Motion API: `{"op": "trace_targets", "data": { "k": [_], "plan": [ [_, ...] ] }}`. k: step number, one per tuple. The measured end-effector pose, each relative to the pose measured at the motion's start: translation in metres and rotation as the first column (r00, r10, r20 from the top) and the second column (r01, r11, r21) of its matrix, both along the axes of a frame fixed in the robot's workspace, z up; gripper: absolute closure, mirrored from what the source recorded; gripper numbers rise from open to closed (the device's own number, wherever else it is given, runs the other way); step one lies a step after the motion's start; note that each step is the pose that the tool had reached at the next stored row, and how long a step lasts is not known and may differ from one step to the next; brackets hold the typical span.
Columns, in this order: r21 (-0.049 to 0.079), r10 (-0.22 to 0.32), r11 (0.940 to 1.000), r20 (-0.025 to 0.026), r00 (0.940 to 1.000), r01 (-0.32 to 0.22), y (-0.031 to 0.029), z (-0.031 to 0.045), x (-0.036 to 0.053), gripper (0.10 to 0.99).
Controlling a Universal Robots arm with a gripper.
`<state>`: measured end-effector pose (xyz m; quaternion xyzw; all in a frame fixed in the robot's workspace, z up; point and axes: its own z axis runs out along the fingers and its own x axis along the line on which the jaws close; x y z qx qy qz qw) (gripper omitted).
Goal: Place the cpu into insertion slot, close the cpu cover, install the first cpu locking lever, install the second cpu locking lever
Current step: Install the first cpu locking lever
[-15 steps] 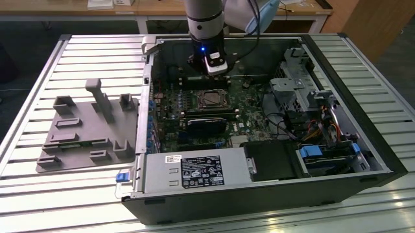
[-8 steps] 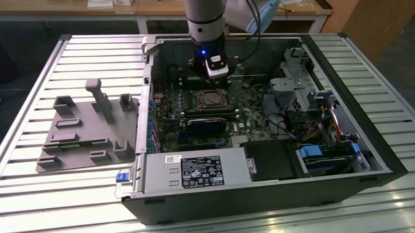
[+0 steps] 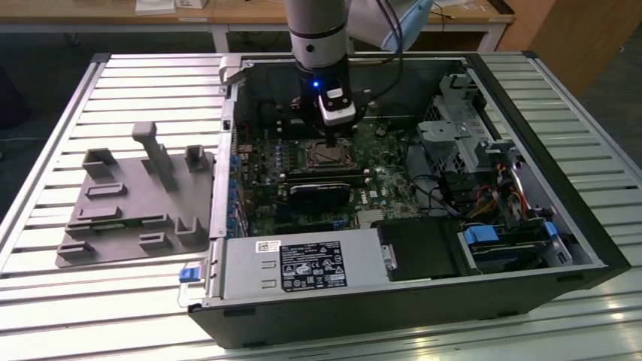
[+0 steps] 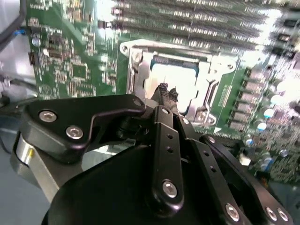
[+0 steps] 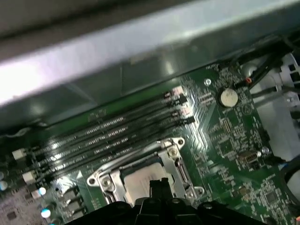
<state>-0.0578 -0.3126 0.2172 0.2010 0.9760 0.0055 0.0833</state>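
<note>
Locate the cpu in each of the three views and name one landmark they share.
Exterior view: the cpu sits in its socket on the motherboard, directly below the hand.
Second wrist view: the pale square shows just beyond the fingertips, inside the silver cpu cover.
First wrist view: it lies inside the same frame, by the hand.
Shared landmark: the memory slots running beside the socket.

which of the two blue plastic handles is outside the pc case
The small blue plastic handle at the front corner by the grey power supply, on the exterior view's left. The other blue plastic handle sits inside, on the drive bay.
</note>
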Motion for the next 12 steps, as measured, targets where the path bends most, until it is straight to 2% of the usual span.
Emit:
{"op": "trace_targets", "data": {
  "k": [2,6,12],
  "plan": [
    [-0.005,0.000,1.0000,-0.0008,1.0000,0.000,-0.0017,-0.0010,0.0001,0.980],
    [-0.013,0.008,0.9999,-0.0063,1.0000,-0.008,-0.0026,-0.0029,0.0000,0.980],
    [-0.033,0.035,0.9988,-0.0182,0.9992,-0.036,-0.0032,-0.0057,0.0000,0.980]
  ]
}}
